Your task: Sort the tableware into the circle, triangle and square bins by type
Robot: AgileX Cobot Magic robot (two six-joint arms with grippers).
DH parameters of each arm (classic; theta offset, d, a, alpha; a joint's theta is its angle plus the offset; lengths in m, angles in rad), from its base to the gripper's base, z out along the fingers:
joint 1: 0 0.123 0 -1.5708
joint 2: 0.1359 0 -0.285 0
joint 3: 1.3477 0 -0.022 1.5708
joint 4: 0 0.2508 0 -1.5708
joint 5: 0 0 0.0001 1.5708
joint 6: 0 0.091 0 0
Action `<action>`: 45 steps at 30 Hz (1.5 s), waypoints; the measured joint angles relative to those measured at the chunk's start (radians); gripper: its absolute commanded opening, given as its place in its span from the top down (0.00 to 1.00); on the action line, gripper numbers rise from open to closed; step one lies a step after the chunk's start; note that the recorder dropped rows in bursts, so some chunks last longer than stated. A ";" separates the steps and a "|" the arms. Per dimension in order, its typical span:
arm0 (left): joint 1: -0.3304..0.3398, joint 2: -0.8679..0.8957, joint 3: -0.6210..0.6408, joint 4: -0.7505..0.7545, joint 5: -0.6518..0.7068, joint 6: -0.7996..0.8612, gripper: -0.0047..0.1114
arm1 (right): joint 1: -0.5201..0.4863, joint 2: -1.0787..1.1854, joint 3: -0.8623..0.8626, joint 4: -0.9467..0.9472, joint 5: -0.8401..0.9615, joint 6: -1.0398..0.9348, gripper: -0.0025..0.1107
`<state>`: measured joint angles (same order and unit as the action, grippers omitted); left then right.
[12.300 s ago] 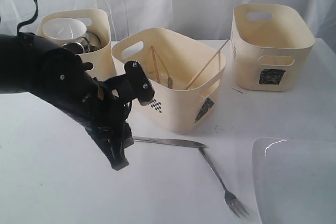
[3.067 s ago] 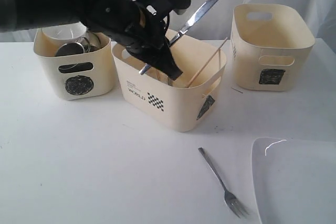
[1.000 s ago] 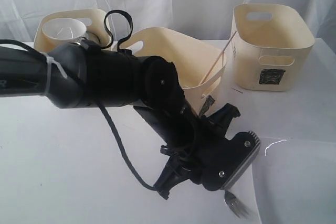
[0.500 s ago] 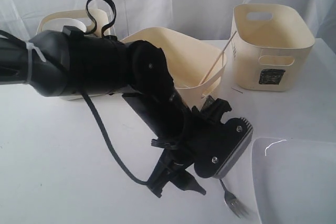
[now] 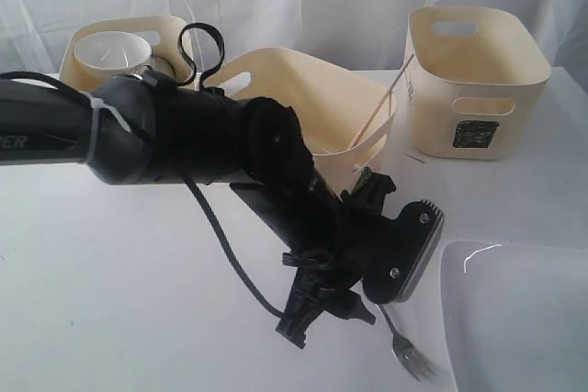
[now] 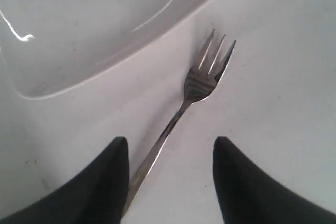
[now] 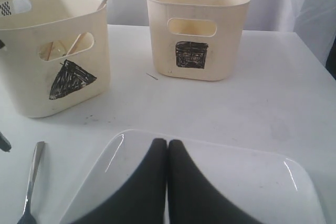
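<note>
A steel fork (image 5: 405, 352) lies on the white table beside the large white square plate (image 5: 524, 319). My left gripper (image 5: 331, 323) is low over the fork's handle. In the left wrist view the fork (image 6: 202, 74) points away from the gripper. Its handle runs between the open jaws of the left gripper (image 6: 170, 142), close to one finger. My right gripper (image 7: 168, 142) is shut and empty over the plate (image 7: 252, 177); it is out of the exterior view. The triangle bin (image 5: 303, 89) holds wooden chopsticks (image 5: 377, 112).
The circle bin (image 5: 129, 25) stands at the back left with a small white bowl (image 5: 110, 52) in it, partly behind my left arm. The square bin (image 5: 473, 80) stands at the back right. The plate's edge (image 6: 79, 24) lies close to the fork's tines.
My left wrist has turned and moved across over the fork. The fork and plate have not moved. The right gripper stays shut.
</note>
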<state>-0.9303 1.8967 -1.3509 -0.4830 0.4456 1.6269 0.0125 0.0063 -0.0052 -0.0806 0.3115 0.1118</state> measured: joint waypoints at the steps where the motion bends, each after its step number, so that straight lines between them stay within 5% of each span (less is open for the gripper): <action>1: 0.000 0.009 0.000 0.002 0.000 0.012 0.46 | 0.000 0.000 0.000 0.000 0.000 0.000 0.98; 7: 0.000 0.037 0.000 0.002 -0.002 0.051 0.25 | 0.000 0.000 0.000 0.000 0.000 0.000 0.98; 12: -0.002 0.062 0.000 -0.063 -0.002 0.055 0.25 | 0.000 0.000 0.000 0.000 0.000 0.000 0.98; 24: -0.063 0.065 0.000 -0.124 0.022 -0.235 0.25 | 0.000 0.000 0.000 0.000 0.000 0.000 0.98; 45: -0.064 0.114 0.000 -0.126 -0.057 -0.136 0.25 | 0.000 0.000 0.000 0.000 0.000 0.000 0.98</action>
<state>-0.9942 2.0105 -1.3509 -0.6087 0.3887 1.4905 0.0125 0.0063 -0.0052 -0.0806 0.3115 0.1118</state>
